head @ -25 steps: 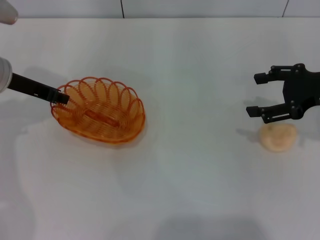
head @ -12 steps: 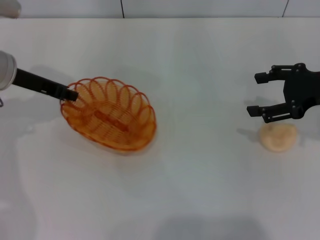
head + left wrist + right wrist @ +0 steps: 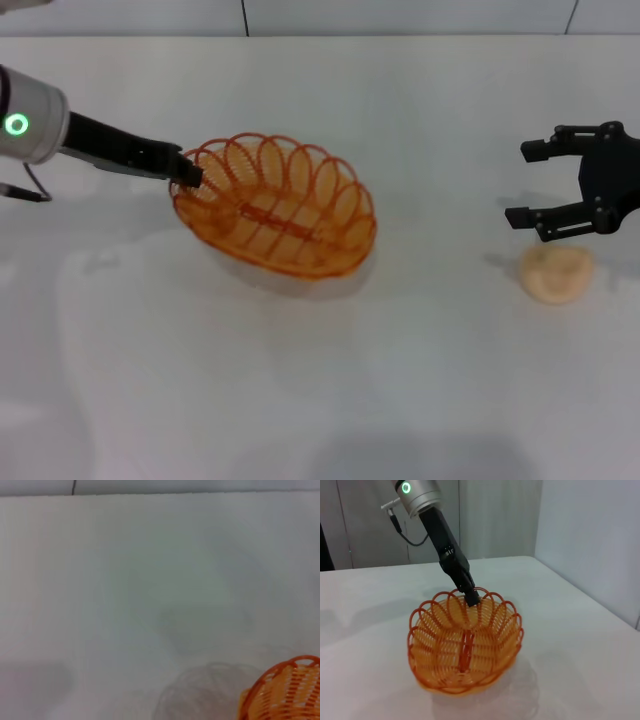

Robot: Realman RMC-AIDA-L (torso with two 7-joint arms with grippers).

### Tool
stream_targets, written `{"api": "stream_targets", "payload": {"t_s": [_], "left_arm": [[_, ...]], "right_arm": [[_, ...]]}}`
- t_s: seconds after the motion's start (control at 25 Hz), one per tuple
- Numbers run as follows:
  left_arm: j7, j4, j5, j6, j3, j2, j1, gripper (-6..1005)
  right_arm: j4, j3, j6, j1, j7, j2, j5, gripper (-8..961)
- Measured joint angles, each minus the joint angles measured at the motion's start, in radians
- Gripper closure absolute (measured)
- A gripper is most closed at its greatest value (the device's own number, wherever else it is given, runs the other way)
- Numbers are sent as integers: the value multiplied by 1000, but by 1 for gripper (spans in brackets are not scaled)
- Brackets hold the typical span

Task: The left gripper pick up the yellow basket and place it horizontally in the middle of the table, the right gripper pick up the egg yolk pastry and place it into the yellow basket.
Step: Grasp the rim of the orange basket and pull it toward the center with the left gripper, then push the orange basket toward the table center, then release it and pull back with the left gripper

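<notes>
Gripping the yellow basket (image 3: 275, 220) rim, left claw (image 3: 188, 178); right claw (image 3: 548, 192) spread wide over the egg yolk pastry (image 3: 556, 273), which we find only in head view.

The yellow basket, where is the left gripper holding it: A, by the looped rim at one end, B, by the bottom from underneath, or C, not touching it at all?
A: the left gripper is clamped on the looped rim at the left end of the yellow basket.
</notes>
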State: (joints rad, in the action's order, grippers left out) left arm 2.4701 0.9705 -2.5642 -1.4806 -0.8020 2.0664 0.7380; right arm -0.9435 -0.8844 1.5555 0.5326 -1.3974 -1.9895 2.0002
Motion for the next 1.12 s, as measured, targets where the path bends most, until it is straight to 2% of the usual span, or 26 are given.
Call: {"api": "stream_targets", "payload": {"t_s": [0.08, 0.32, 0.44, 0.76, 0.92, 1.12], "left_arm": [[46, -1, 0, 0, -19, 6, 11, 922], [237, -11, 41, 36, -192, 11, 21, 922], [327, -16, 57, 48, -242, 11, 26, 922], [510, -18, 93, 53, -253, 12, 22, 922], [536, -35, 99, 71, -255, 15, 13, 923], [537, -112, 119, 121, -261, 20, 16, 923]], "right_arm": [[0, 2, 0, 0, 2, 1, 0, 93], [-21, 2, 6, -8, 4, 2, 2, 94], [-28, 2, 6, -13, 15, 2, 1, 94], [-54, 2, 6, -38, 32, 2, 4, 93], [-65, 2, 4, -49, 48, 1, 4, 94], [-66, 2, 7, -51, 56, 1, 4, 93]]}}
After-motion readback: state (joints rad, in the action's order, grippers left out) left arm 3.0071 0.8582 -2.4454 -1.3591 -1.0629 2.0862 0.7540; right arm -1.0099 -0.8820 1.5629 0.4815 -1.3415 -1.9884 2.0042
